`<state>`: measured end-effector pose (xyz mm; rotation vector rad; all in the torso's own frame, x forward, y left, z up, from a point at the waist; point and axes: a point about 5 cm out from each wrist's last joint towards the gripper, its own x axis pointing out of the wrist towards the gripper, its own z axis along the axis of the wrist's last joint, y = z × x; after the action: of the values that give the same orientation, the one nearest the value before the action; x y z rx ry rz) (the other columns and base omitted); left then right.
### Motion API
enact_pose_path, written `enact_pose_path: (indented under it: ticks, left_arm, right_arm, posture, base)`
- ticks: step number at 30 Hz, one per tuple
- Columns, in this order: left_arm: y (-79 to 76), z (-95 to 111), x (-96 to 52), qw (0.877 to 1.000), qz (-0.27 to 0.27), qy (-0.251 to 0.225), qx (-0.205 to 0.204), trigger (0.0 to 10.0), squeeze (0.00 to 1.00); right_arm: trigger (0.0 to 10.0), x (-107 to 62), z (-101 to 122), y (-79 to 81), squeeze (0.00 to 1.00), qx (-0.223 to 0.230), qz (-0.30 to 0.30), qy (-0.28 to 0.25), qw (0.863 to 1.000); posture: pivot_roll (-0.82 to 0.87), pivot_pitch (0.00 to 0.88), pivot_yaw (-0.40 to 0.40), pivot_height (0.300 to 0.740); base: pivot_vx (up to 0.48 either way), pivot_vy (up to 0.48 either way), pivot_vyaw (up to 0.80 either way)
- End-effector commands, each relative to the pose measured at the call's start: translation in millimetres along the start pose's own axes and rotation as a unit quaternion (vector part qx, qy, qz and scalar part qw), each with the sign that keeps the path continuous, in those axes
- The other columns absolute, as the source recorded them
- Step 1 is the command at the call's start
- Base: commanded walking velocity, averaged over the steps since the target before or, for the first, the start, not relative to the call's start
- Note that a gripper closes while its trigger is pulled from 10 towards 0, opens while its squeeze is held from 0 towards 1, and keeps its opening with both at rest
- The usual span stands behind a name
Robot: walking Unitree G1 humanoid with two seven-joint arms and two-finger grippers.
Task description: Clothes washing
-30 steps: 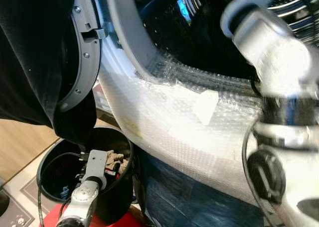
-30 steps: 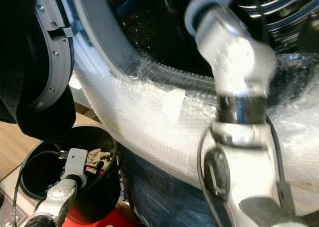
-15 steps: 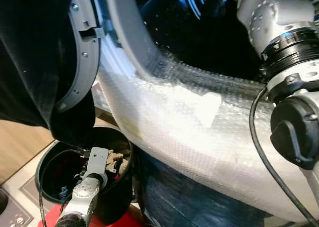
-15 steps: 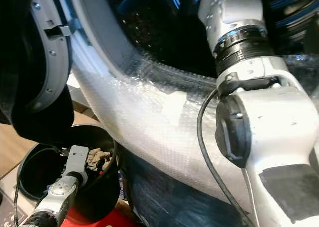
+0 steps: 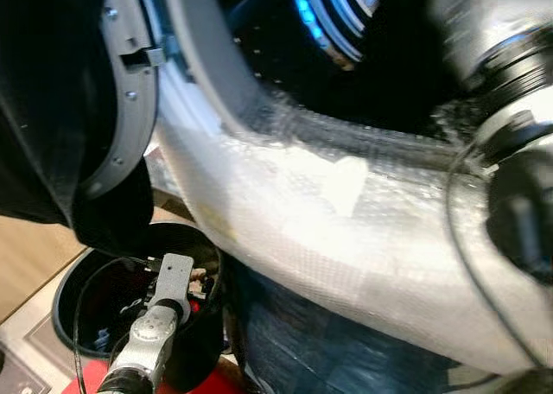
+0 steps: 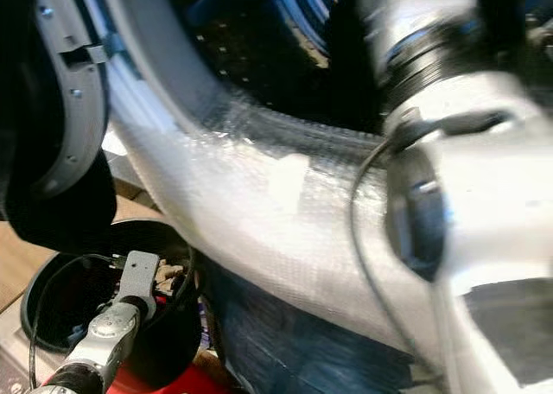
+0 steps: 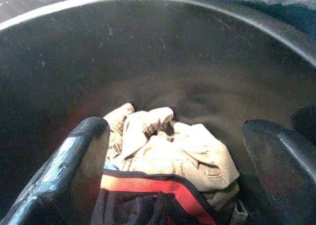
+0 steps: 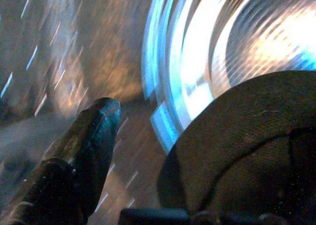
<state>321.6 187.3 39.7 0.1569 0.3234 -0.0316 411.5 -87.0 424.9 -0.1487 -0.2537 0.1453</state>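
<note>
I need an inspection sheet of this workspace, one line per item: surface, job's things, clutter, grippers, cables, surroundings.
Surface: light wooden floor.
Job's things: washing machine drum open; black bucket holds beige garment and dark garment with red band.
Clutter: bubble wrap over the drum's lower rim.
Grippers: left gripper open over the clothes in the bucket; right gripper inside the drum, dark cloth at its fingers.
Cables: black cable along the right arm.
Surroundings: open grey door.

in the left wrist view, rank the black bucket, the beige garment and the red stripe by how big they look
1. Black bucket, its wall spanning the frame.
2. Beige garment, a crumpled heap at the bottom.
3. Red stripe, a narrow band on dark cloth, partly cut off, so its full length is unsure.
</note>
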Motion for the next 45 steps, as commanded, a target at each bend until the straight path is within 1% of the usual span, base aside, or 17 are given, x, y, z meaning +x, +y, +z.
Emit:
enact_pose_path:
  ticks: [1, 10, 12, 15, 17, 19, 24, 28, 29, 34, 35, 36, 37, 38, 39, 42, 45]
  left_arm:
    - [0.9, -11.9, -3.0, 1.000, -0.004, 0.027, 0.006, 10.0, 0.00]
    - [1.7, -11.7, -2.5, 1.000, -0.004, 0.029, 0.005, 10.0, 0.00]
    - [0.5, -12.2, -2.6, 1.000, -0.006, 0.030, 0.005, 10.0, 0.00]
    - [0.2, -12.9, -2.9, 1.000, -0.006, 0.030, 0.004, 10.0, 0.00]
    - [-0.6, -13.5, -3.1, 0.999, -0.006, 0.031, 0.004, 10.0, 0.00]
    - [-1.6, -14.5, -3.4, 0.999, -0.008, 0.033, 0.004, 10.0, 0.00]
    - [-2.8, -16.1, -3.8, 0.999, -0.008, 0.037, 0.003, 10.0, 0.00]
    - [-4.6, -18.2, -4.5, 0.999, -0.011, 0.040, 0.001, 10.0, 0.00]
    - [-5.8, -20.0, -5.2, 0.999, -0.012, 0.042, 0.001, 10.0, 0.00]
    - [-6.8, -22.0, -6.1, 0.999, -0.014, 0.046, 0.001, 10.0, 0.00]
    - [-6.8, -22.3, -6.4, 0.999, -0.014, 0.046, 0.001, 10.0, 0.00]
    - [-6.5, -23.1, -6.9, 0.999, -0.015, 0.046, 0.001, 10.0, 0.00]
    - [-6.5, -23.1, -6.9, 0.999, -0.015, 0.046, 0.001, 10.0, 0.00]
    - [-5.7, -24.3, -7.4, 0.999, -0.014, 0.048, 0.003, 10.0, 0.00]
    - [-5.7, -24.3, -7.4, 0.999, -0.014, 0.048, 0.003, 10.0, 0.00]
    - [-5.9, -25.1, -7.8, 0.999, -0.015, 0.050, 0.004, 10.0, 0.00]
    - [-6.0, -25.5, -8.2, 0.999, -0.016, 0.050, 0.004, 10.0, 0.00]
  right_arm:
    - [10.0, -1.4, 20.8, -0.7, 0.00, 0.010, 0.007, -0.027, 1.000]
    - [10.0, -8.2, 62.8, -12.5, 0.00, 0.054, 0.003, -0.092, 0.994]
    - [10.0, -9.3, 68.7, -6.4, 0.00, 0.102, 0.030, -0.100, 0.989]
    - [10.0, -9.9, 71.3, 5.7, 0.00, 0.134, 0.065, -0.100, 0.984]
    - [10.0, -11.2, 74.4, 13.8, 0.00, 0.145, 0.082, -0.101, 0.981]
    - [10.0, -15.1, 77.0, 18.1, 0.00, 0.132, 0.092, -0.108, 0.981]
    - [10.0, -25.0, 64.6, 6.7, 0.00, 0.101, 0.079, -0.106, 0.986]
    - [10.0, -35.3, 44.7, -2.5, 0.00, 0.091, 0.060, -0.086, 0.990]
    - [10.0, -45.4, 33.0, -6.8, 0.00, 0.085, 0.054, -0.072, 0.992]
    - [10.0, -67.0, 20.7, -24.1, 0.00, 0.056, 0.011, -0.059, 0.997]
    - [10.0, -71.3, 19.3, -25.5, 0.00, 0.057, 0.012, -0.060, 0.996]
    - [10.0, -83.4, 15.2, -28.4, 0.00, 0.060, 0.021, -0.062, 0.996]
    - [10.0, -83.4, 15.2, -28.4, 0.00, 0.060, 0.021, -0.062, 0.996]
    - [10.0, -95.9, 11.9, -32.3, 0.00, 0.069, 0.023, -0.072, 0.995]
    - [10.0, -95.9, 11.9, -32.3, 0.00, 0.069, 0.023, -0.072, 0.995]
    - [10.0, -115.4, 10.9, -27.4, 0.00, 0.118, 0.072, -0.093, 0.986]
    - [10.0, -123.9, 9.4, -22.0, 0.00, 0.126, 0.106, -0.090, 0.982]
  posture:
    - [-0.21, 0.017, 0.107, 0.740]
    - [-0.21, 0.017, 0.108, 0.740]
    - [-0.22, 0.021, 0.105, 0.740]
    - [-0.22, 0.027, 0.109, 0.740]
    - [-0.22, 0.031, 0.111, 0.740]
    - [-0.22, 0.037, 0.109, 0.740]
    - [-0.23, 0.041, 0.103, 0.740]
    - [-0.23, 0.046, 0.104, 0.740]
    - [-0.23, 0.050, 0.103, 0.740]
    - [-0.23, 0.055, 0.103, 0.740]
    - [-0.23, 0.057, 0.102, 0.740]
    - [-0.23, 0.061, 0.103, 0.740]
    - [-0.23, 0.061, 0.103, 0.740]
    - [-0.23, 0.062, 0.104, 0.740]
    - [-0.23, 0.062, 0.104, 0.740]
    - [-0.23, 0.067, 0.107, 0.740]
    - [-0.23, 0.070, 0.108, 0.740]
  base:
    - [0.000, 0.000, 0.00]
    - [0.000, 0.000, 0.00]
    - [0.000, 0.000, 0.00]
    - [0.000, 0.000, 0.00]
    - [0.000, 0.000, 0.00]
    - [0.000, 0.000, 0.00]
    - [0.000, 0.000, 0.00]
    - [0.000, 0.000, 0.00]
    - [0.000, 0.000, 0.00]
    - [0.000, 0.000, 0.00]
    - [0.000, 0.000, 0.00]
    - [0.000, 0.000, 0.00]
    - [0.000, 0.000, 0.00]
    - [0.000, 0.000, 0.00]
    - [0.000, 0.000, 0.00]
    - [0.000, 0.000, 0.00]
    - [0.000, 0.000, 0.00]
